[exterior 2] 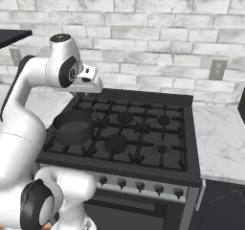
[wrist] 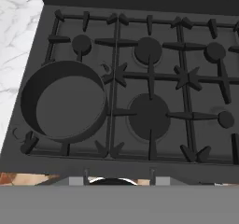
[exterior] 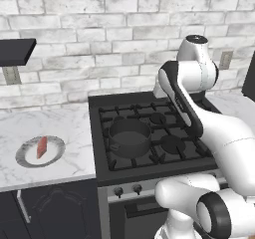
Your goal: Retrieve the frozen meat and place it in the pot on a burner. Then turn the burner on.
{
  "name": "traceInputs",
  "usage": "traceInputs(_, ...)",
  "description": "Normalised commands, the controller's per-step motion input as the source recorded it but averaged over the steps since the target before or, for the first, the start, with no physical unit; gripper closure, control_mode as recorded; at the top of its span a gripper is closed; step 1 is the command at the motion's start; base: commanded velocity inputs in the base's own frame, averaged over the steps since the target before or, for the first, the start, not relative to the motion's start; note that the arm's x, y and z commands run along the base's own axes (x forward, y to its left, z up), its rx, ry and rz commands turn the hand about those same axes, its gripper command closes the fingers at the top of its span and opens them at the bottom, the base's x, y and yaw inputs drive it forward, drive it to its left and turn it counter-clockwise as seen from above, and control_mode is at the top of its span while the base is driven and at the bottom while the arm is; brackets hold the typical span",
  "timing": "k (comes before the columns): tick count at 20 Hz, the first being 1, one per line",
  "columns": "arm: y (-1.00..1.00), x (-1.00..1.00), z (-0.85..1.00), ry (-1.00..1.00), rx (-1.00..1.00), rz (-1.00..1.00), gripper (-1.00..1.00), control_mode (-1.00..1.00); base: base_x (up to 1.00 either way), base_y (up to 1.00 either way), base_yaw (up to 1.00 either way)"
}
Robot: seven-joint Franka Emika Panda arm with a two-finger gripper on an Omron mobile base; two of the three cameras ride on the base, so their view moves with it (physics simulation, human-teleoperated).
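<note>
The frozen meat [exterior: 42, 147], a small reddish slab, lies on a grey-rimmed white dish [exterior: 22, 156] on the marble counter left of the stove. The dark grey pot [exterior: 129, 136] [exterior 2: 72, 126] [wrist: 63, 101] stands empty on the front-left burner. My gripper [exterior 2: 92, 87] [wrist: 116, 180] hangs high over the stove's left half, well above the pot and far from the meat. In the hand view its two tips stand wide apart with nothing between them.
The black stove [exterior 2: 158, 169] has a row of knobs [exterior 2: 139, 186] [exterior: 118, 190] along its front panel. Marble counter runs on both sides [exterior: 55, 121] [exterior 2: 220, 133]. A brick wall stands behind, and a dark shelf [exterior: 15, 50] juts out at the upper left.
</note>
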Motion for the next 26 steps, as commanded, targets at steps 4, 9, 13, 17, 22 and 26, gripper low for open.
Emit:
traceInputs(4,0.18,0.0,-0.09,-0.01,0.02,-0.03,-1.0,-1.0,0.0,0.0,0.0)
traceInputs(9,0.28,0.0,-0.12,-0.06,0.08,-0.01,-1.0,-1.0,0.0,0.0,0.0)
traceInputs(13,0.18,-0.01,-0.07,-0.03,0.12,-0.02,-1.0,-1.0,0.0,0.0,0.0)
traceInputs(17,0.25,-0.01,0.0,0.0,0.14,0.0,-1.0,-1.0,0.0,0.0,0.0)
traceInputs(22,0.61,-0.04,0.0,0.05,0.07,0.0,-1.0,-1.0,0.0,0.0,0.0)
traceInputs(26,0.83,-0.13,-0.03,0.04,0.0,0.0,-1.0,-1.0,0.0,0.0,0.0)
